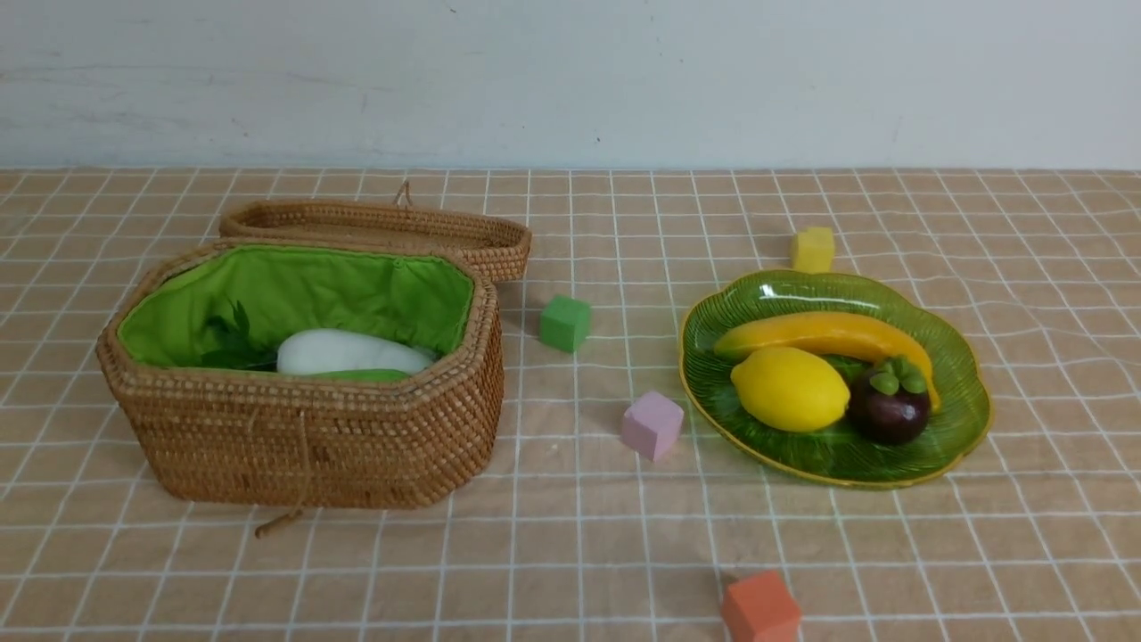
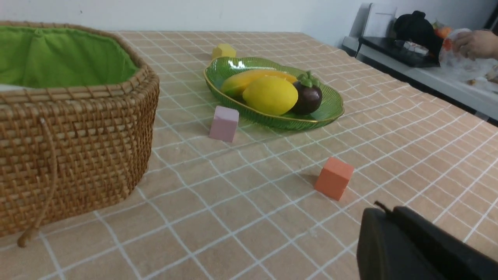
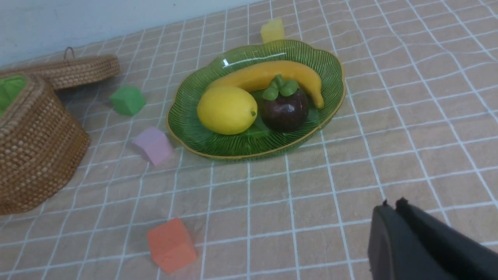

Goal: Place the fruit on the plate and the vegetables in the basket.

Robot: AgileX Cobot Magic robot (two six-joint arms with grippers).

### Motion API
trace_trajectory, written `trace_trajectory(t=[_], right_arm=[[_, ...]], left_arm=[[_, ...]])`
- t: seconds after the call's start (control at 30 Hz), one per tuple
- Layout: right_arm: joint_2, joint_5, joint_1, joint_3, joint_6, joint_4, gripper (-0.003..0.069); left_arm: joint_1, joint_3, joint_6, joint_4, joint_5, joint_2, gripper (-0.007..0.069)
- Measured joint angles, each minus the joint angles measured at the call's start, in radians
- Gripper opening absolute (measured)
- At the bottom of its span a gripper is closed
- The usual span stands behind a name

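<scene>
Plate [image 1: 967, 419]: translucent green, ribbed, scalloped, yellow rim; flat on the cloth, well to the right of the basket [image 1: 312, 437]. On the plate: banana [image 1: 824, 334] along the far side, lemon [image 1: 789, 389] at front left, mangosteen [image 1: 889, 410] upright just right of the lemon. Basket: brown wicker, green lining, open. Inside: white radish [image 1: 352, 353] lying flat, dark leaves [image 1: 233, 348] to its left, a sliver of light green gourd [image 1: 365, 375] in front.

1. The basket [image 1: 303, 428] wall hides most of its contents: only part of a white radish [image 1: 352, 352], some dark leaves [image 1: 233, 343] and a green sliver [image 1: 361, 375] show.
2. The orange cube [image 1: 759, 611] is cut by the front view's lower edge.
3. Each wrist view shows only dark fingers [image 2: 408, 245] [image 3: 416, 241] at a corner.
</scene>
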State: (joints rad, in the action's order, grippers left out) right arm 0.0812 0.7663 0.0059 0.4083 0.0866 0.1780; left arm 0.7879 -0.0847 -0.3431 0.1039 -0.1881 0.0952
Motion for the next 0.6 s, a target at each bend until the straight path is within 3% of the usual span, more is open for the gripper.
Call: trace_trajectory(t=[0.27, 0.43, 0.6], right_arm=[[0.0, -0.069, 0.0, -0.048, 0.0, 0.0, 0.0031], [0.0, -0.116, 0.0, -0.052, -0.014, -0.084, 0.0027], [-0.054, -0.321, 0.0, -0.195, -0.023, -0.126, -0.0006]], left_arm=[[0.0, 0.004, 0.0, 0.0, -0.031, 0.0, 0.0024], [0.0, 0.004, 0.0, 0.0, -0.034, 0.0, 0.0028], [0.0, 0.004, 0.0, 0.0, -0.034, 0.0, 0.0034]])
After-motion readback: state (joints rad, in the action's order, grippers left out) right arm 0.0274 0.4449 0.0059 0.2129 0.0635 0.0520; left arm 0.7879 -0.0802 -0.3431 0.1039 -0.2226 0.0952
